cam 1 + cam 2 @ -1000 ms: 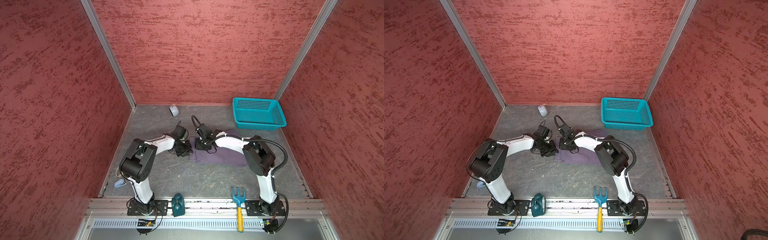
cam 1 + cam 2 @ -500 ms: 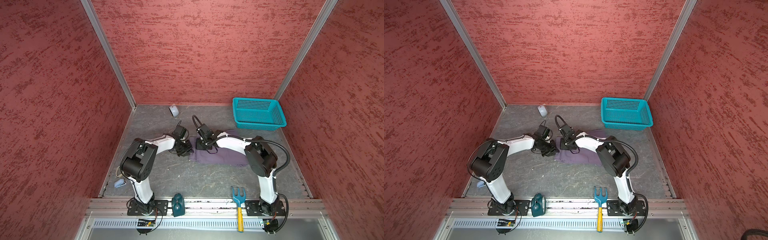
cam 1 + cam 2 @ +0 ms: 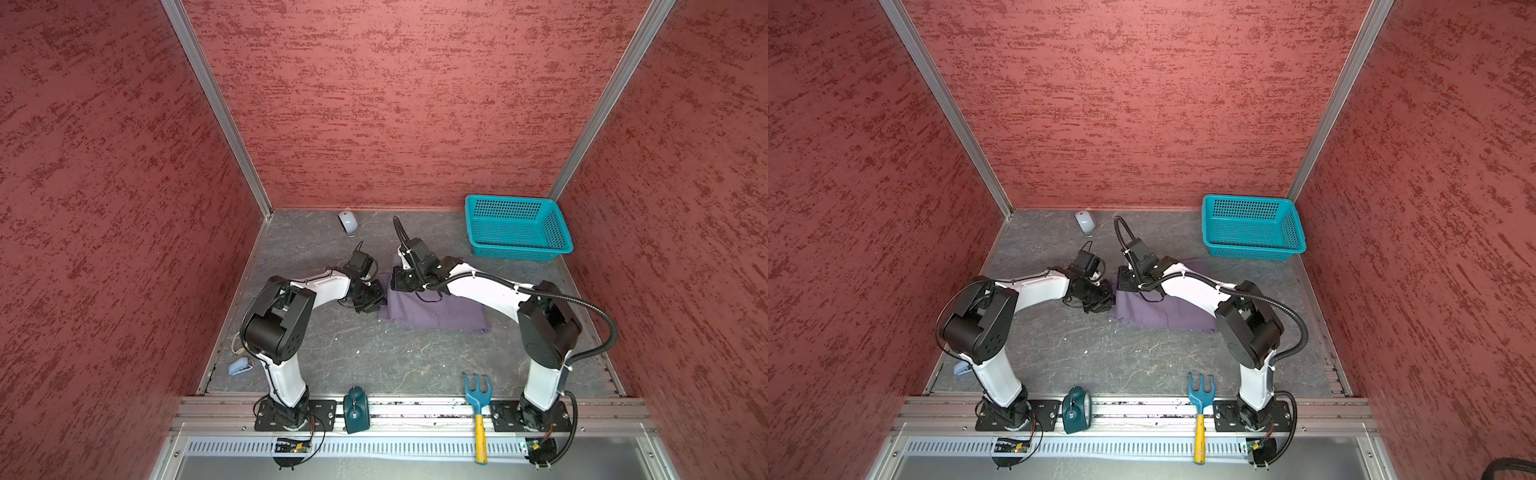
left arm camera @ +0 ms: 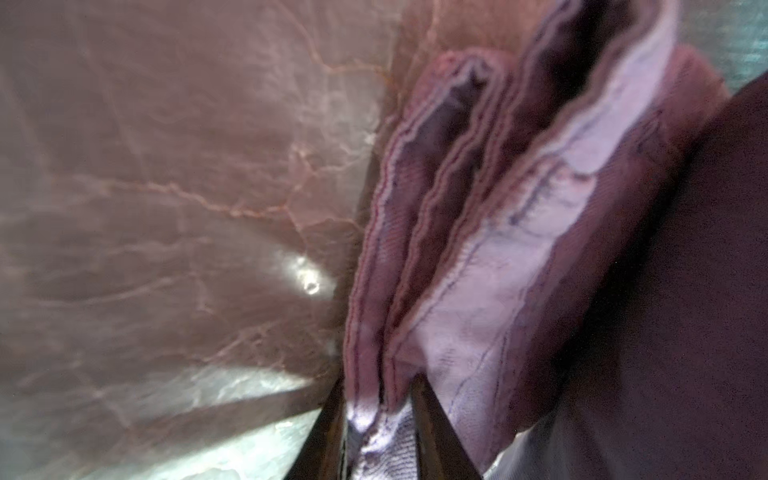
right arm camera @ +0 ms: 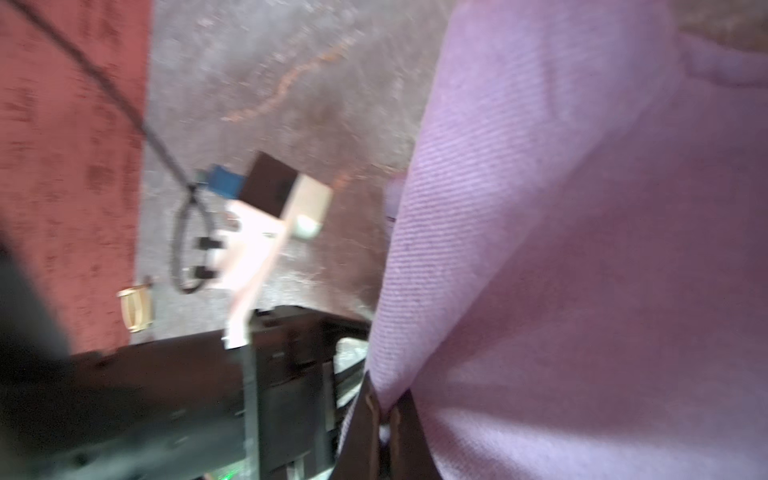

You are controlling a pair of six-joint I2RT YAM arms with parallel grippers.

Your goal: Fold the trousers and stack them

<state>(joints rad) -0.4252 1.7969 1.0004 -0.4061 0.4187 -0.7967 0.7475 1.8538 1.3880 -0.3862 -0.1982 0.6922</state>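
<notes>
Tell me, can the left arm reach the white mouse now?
Probably yes: only bare table lies between the left gripper and the mouse. But it grips the trousers and must release them first.

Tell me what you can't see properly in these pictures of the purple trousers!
- Both top views: the right arm covers part of the trousers.
- Left wrist view: the picture's edge cuts off most of the left gripper.
- Right wrist view: blur; the small cream thing by the wall can't be named.

Both top views looked steeply down from high overhead, sharing the whole table (image 3: 374,353); each wrist camera sat close up against the trousers (image 4: 478,291).
</notes>
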